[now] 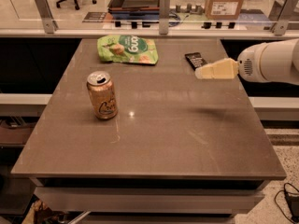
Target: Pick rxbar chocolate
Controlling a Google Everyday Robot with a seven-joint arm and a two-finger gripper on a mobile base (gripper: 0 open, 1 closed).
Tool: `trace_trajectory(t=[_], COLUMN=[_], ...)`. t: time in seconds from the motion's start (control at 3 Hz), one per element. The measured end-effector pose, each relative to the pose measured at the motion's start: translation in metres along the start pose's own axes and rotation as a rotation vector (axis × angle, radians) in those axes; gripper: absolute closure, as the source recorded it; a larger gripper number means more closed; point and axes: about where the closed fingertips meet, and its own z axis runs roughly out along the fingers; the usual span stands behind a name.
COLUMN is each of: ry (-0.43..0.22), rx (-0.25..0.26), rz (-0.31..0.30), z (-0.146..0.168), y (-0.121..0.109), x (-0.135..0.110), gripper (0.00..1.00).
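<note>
The rxbar chocolate (195,59) is a small flat black bar lying on the brown table (154,125) at the back right. Its near right end is hidden behind my gripper. My gripper (200,73) is a pale cream wedge that reaches in from the right on a white arm (271,62). It hovers above the table, with its tip just in front of the bar.
A green crinkled snack bag (127,49) lies at the back centre-left. An opened orange-tan can (102,95) stands upright at the left middle. A glass rail with metal posts (163,6) runs behind the table's far edge.
</note>
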Motion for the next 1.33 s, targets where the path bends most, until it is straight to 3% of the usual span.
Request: trace_trajectory(t=[0.33,0.67,1.33], ry=[-0.079,-0.103,-0.117], rx=[-0.037,-0.078,-0.086], rz=[-0.023,-0.051,-0.041], z=[0.024,0.047,0.062], y=[-0.001,0.001,0.001], x=[-0.016,-0.024,-0.022], gripper=[0.00,0.00,0.00])
